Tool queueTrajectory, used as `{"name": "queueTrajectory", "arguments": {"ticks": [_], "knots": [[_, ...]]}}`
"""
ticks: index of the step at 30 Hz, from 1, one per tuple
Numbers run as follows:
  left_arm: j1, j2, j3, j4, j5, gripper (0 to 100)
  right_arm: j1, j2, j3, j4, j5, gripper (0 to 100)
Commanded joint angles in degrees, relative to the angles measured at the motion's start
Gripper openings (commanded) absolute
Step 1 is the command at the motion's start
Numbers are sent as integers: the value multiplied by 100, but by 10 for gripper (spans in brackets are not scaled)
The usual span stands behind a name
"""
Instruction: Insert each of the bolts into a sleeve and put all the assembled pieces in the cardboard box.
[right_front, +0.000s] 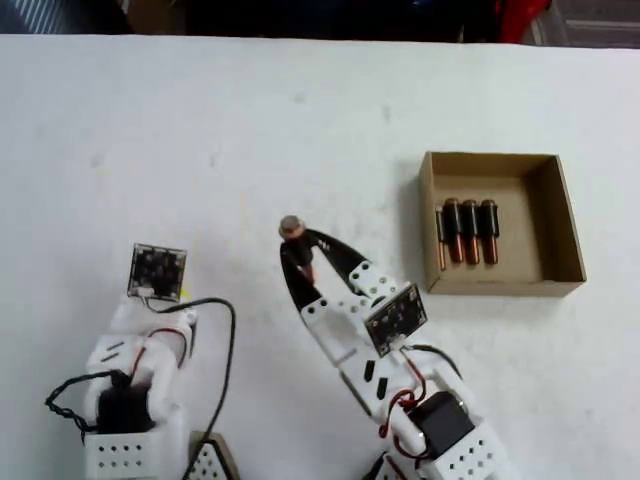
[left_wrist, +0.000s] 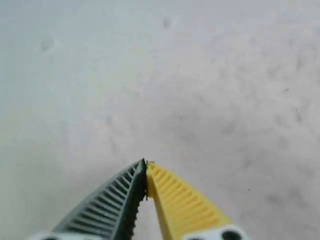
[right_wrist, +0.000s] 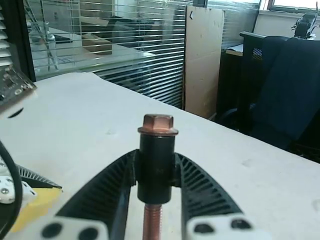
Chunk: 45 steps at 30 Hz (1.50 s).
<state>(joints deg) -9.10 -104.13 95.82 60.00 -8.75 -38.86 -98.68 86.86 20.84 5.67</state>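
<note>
Nearest, at the tabletop's (right_front: 300, 120) front edge, stand the two arms. The left hand (left_wrist: 145, 170) is fully closed on nothing, its grey and yellow fingers meeting at the tips just above bare white surface.

A little farther in, the right hand (right_wrist: 156, 159) is clamped on one assembled piece and holds it upright. Its two black fingers (right_wrist: 107, 192) press on opposite sides of a black sleeve (right_wrist: 156, 170). A copper bolt (right_wrist: 158, 125) runs through the sleeve, with its hexagonal head on top and its threaded end sticking out underneath. In the high view this hand (right_front: 300, 245) sits near the middle of the tabletop, and the bolt head (right_front: 291, 227) faces up, well apart from the box.

To the right of it lies the one container, an open cardboard box (right_front: 562, 220), flat on the tabletop. Inside are three sleeved pieces (right_front: 470, 232) lying side by side and parallel, each black at one end and copper at the other. Just beside them, along the wall closest to the right hand, lies a fourth, thinner copper piece (right_front: 440, 240). Whether it has a sleeve cannot be told.

That makes one box, four pieces in it and one piece held.

Farthest off, past the tabletop's edge, are window blinds (right_wrist: 125, 40), a brown board (right_wrist: 202, 60) standing upright and a dark chair (right_wrist: 285, 90).
</note>
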Motion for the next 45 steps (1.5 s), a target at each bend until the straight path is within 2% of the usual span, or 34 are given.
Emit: {"name": "queueTrajectory", "arguments": {"ticks": [1,8,12,19,24,29,32,40,45], "knots": [[-13,-66,79,-26,-70,23,22,-119,-88,-13,79,17],[22,-66,114,220,-97,23,22,-119,26,-4,79,17],[435,-66,114,712,-70,23,48,-119,9,-4,79,17],[549,-57,114,1292,-62,23,743,-92,-132,57,79,16],[259,-57,114,1371,255,23,1042,-75,-870,1042,88,16],[-127,-57,114,1371,343,23,1648,-66,-1705,2185,97,16],[-382,-57,114,1371,352,23,2000,-66,-2040,2730,360,16],[-453,-48,114,1371,369,23,2888,-4,-2242,3116,853,16],[-453,-48,114,1371,492,23,3231,1015,-2637,3116,809,16]]}}
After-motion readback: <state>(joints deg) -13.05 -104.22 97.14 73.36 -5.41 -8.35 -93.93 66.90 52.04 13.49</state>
